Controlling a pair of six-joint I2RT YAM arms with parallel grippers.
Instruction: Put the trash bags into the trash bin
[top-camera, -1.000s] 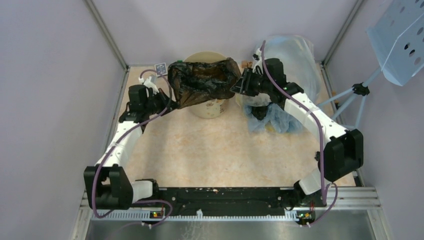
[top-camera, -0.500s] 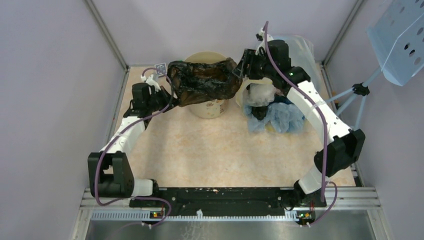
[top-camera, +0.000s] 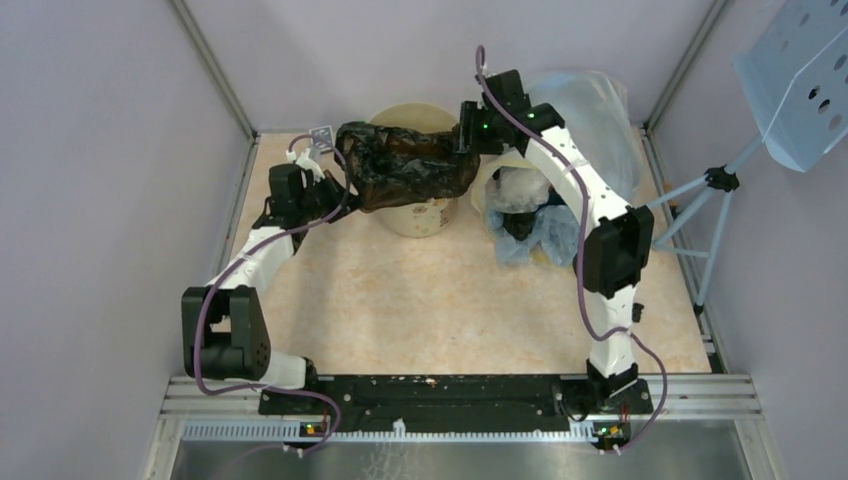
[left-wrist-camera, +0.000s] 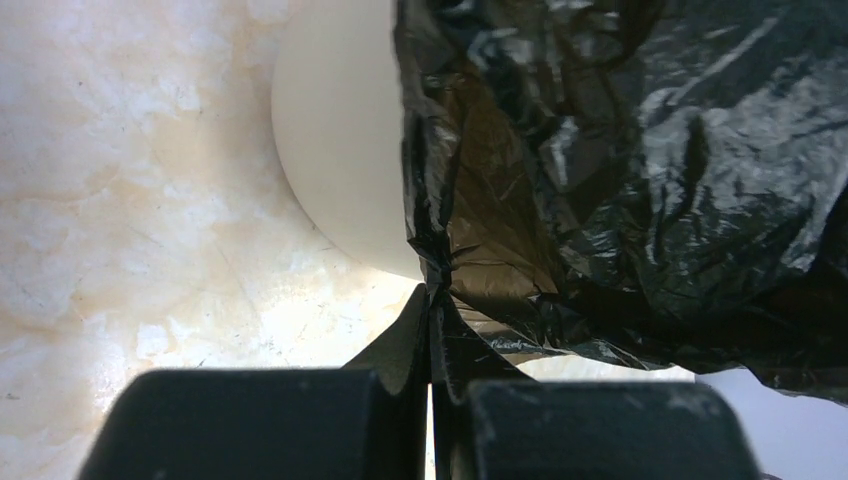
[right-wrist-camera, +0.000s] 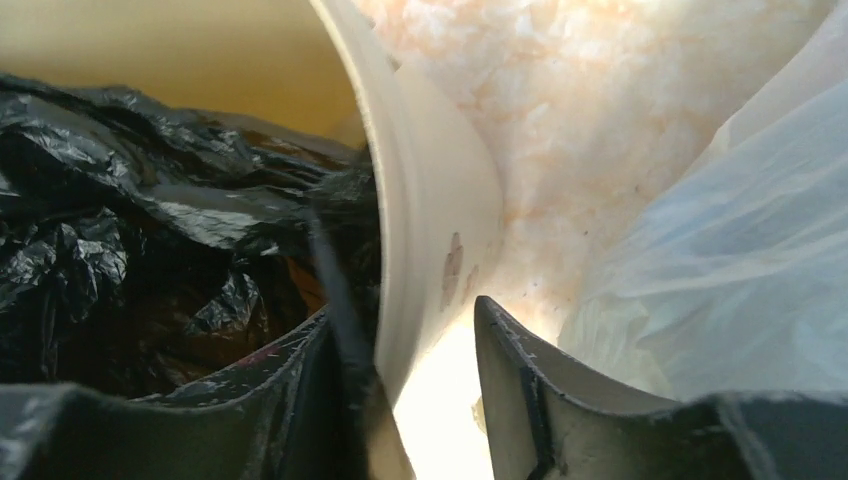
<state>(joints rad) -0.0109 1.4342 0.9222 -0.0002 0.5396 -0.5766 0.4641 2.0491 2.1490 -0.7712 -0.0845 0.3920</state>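
A crumpled black trash bag (top-camera: 410, 165) lies draped over the mouth and front of the cream trash bin (top-camera: 428, 218) at the back of the table. My left gripper (top-camera: 337, 188) is shut on the bag's left edge. In the left wrist view its fingertips (left-wrist-camera: 432, 305) pinch the bag (left-wrist-camera: 620, 150) beside the bin's wall (left-wrist-camera: 330, 150). My right gripper (top-camera: 468, 135) is open at the bin's right rim. In the right wrist view (right-wrist-camera: 400, 340) the bin's wall (right-wrist-camera: 430, 200) stands between the fingers, and the bag (right-wrist-camera: 150, 250) lies inside against the left finger.
A large translucent sack (top-camera: 590, 110) stands right of the bin, also seen in the right wrist view (right-wrist-camera: 740, 270). White (top-camera: 520, 185) and blue bags (top-camera: 555, 235) are heaped in front of it. A small tag (top-camera: 322, 135) lies back left. A perforated blue panel (top-camera: 800, 80) on a tripod stands at the right.
My right gripper has moved back to the bin's right rim, carrying the bag's right side over the bin. My left gripper has shifted slightly towards the bin, still holding the bag.
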